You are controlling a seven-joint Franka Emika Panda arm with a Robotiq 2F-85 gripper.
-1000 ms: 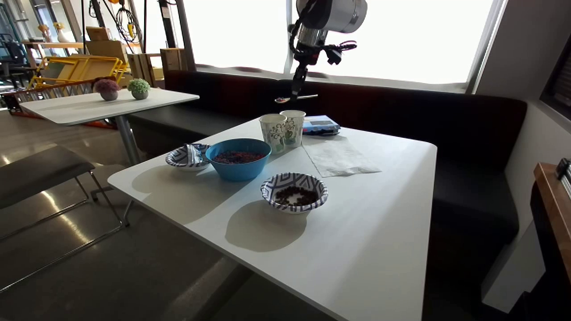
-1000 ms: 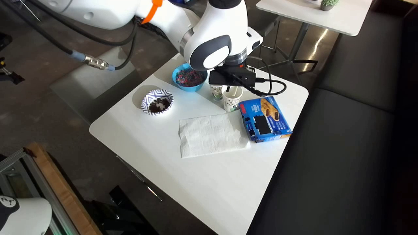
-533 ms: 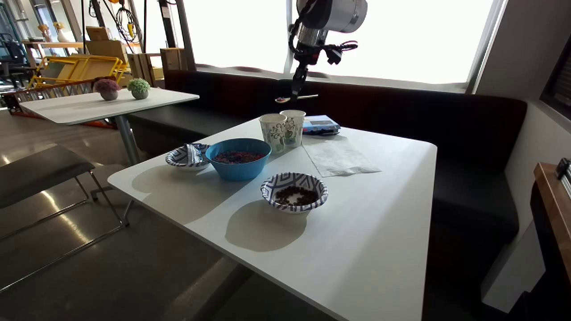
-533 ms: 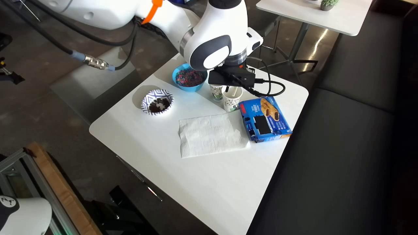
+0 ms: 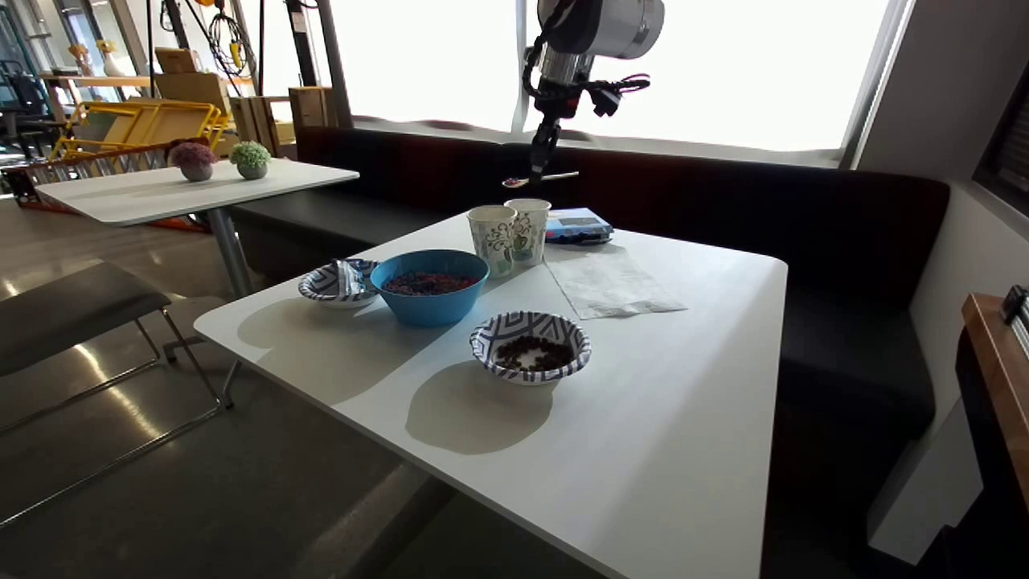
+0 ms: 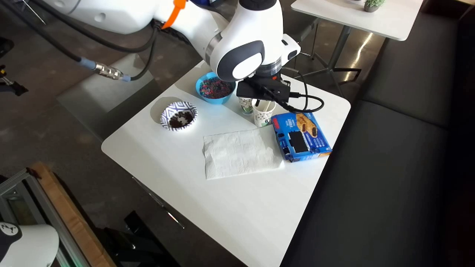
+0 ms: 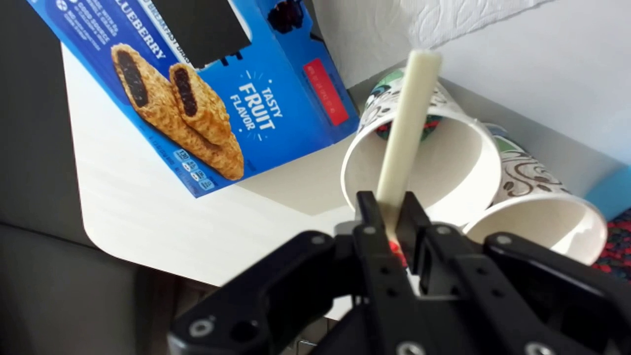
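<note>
Pointing the tool (image 7: 388, 212) downward, clamped nearly closed on the spoon (image 7: 407, 133), held roughly level above a paper cup (image 7: 458, 162). Showing red-and-dark bits (image 7: 431, 127) inside that cup in the wrist view only.

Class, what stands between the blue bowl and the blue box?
A patterned paper cup and a second cup stand between the blue bowl and the blue box, in both exterior views and the wrist view.

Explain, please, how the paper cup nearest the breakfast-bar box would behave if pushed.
The paper cup may tip easily, being tall with little filling visible inside. Looking thin-walled, it might also dent. It could bump the neighbouring cup close beside it.
</note>
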